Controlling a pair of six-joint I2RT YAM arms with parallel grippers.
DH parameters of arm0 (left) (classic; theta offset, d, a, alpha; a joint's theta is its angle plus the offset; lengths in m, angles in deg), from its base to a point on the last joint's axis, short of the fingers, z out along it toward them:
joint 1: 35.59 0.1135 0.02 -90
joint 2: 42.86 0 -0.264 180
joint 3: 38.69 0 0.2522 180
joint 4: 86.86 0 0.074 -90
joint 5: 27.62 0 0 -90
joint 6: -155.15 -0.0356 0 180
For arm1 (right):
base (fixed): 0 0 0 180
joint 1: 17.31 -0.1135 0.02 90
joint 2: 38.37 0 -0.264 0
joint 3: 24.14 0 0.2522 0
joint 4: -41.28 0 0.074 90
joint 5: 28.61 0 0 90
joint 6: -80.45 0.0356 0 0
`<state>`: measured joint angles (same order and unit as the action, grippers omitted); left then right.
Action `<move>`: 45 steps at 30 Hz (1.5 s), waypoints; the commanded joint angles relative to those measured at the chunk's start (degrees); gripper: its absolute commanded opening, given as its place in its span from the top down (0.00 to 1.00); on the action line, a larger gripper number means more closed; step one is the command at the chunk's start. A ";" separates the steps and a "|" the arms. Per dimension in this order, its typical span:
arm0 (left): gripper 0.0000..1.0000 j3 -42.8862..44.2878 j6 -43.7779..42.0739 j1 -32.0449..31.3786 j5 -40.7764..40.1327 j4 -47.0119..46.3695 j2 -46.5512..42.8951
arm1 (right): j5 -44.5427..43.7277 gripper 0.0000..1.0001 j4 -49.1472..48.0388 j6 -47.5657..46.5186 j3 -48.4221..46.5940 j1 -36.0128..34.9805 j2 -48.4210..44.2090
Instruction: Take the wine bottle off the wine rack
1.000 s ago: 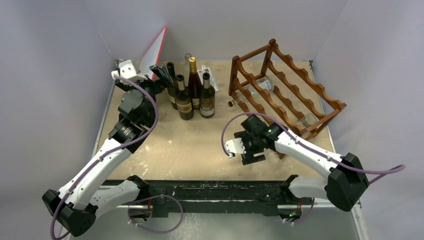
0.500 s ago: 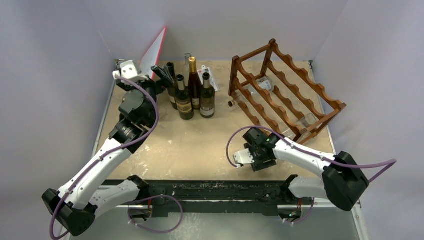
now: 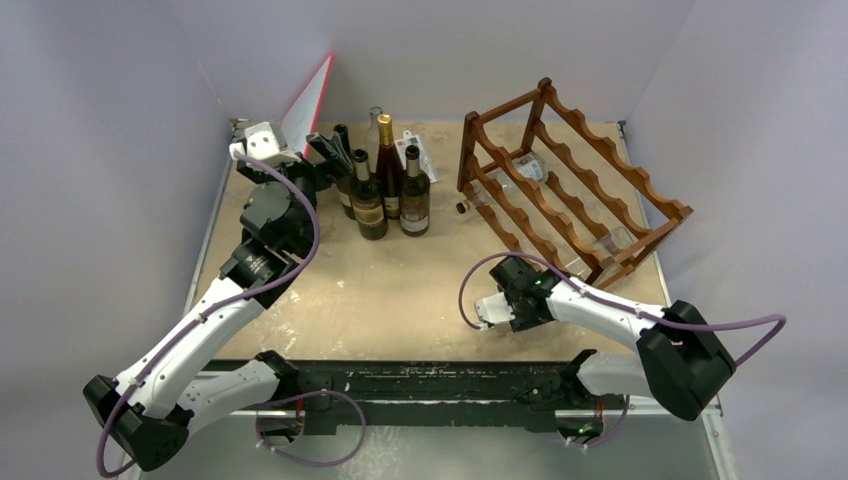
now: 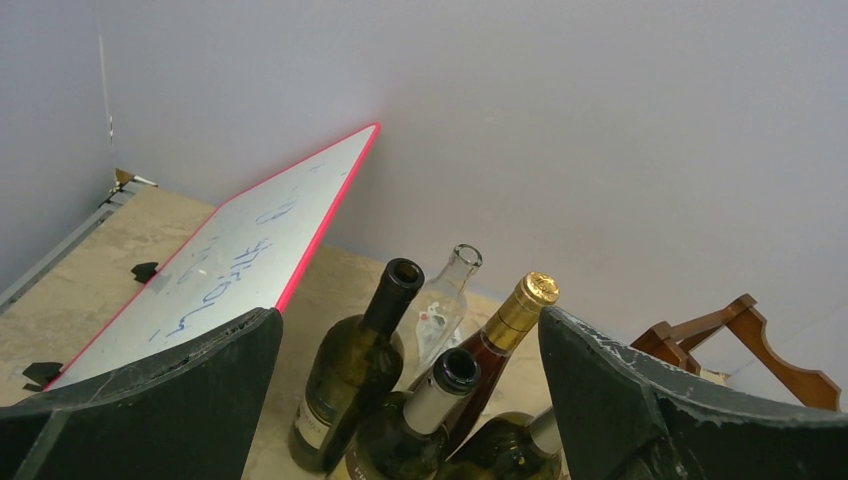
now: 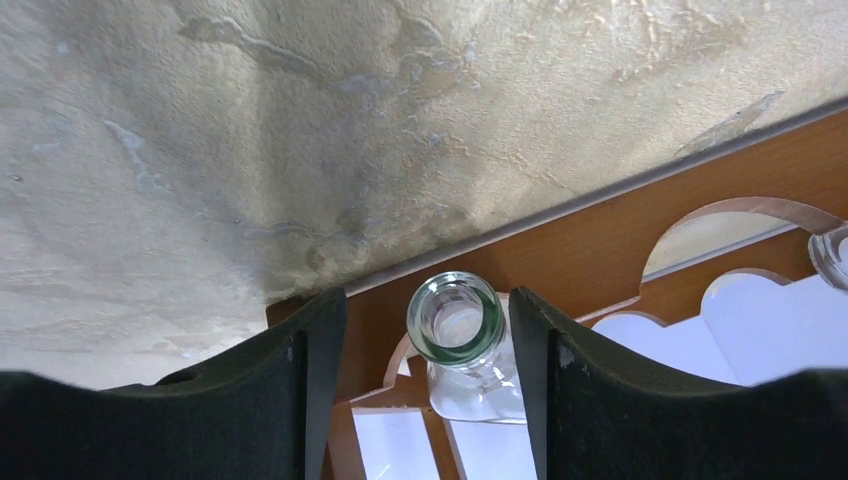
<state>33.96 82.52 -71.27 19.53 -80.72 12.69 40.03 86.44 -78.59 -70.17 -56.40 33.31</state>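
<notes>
top: right gripper [image 3: 528, 305] moving at the near end of the dark reddish-brown wavy wooden wine rack [image 3: 520, 200].
left wrist: left gripper [image 4: 407, 315] gaping, empty. can't read the blue scrawl [image 4: 215, 290] on the red-edged whiteboard [image 4: 290, 215].
right wrist: jaws parted around the mouth of the clear glass wine bottle [image 5: 455, 320] lying in the rack, not pinching yet. looks like the grasp step; needs a squeeze next, then a straight pull.

Wears white shells on the long links of the left arm [image 3: 200, 328] and right arm [image 3: 603, 305], with black housings at the joints and bases. Carries a purple cable [image 3: 314, 228] looped along each arm, back from the fingers [image 5: 250, 400]. Has a white camera block [image 3: 262, 135] just behind them. Shows broad matt-black fingers with curved inner faces, scuffed grey along the edges on the left gripper [image 4: 408, 315].
</notes>
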 commanded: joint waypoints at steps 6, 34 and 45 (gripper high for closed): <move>0.00 1.75 -0.93 -0.71 -0.72 -1.28 -0.44 | -2.06 0.53 -4.45 -4.43 2.65 1.07 -1.31; 0.00 1.85 -1.31 -0.66 -0.75 -1.26 -0.11 | 8.00 1.00 -1.63 -4.94 0.19 -2.25 -9.18; 0.00 2.08 -1.09 -0.71 -0.39 -1.01 -0.13 | 13.21 1.00 2.00 -6.22 1.86 -5.49 -18.31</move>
<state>33.96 82.04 -71.73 18.70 -80.72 12.71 50.56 88.06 -82.63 -68.12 -59.92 17.16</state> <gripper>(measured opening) 0.998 0.376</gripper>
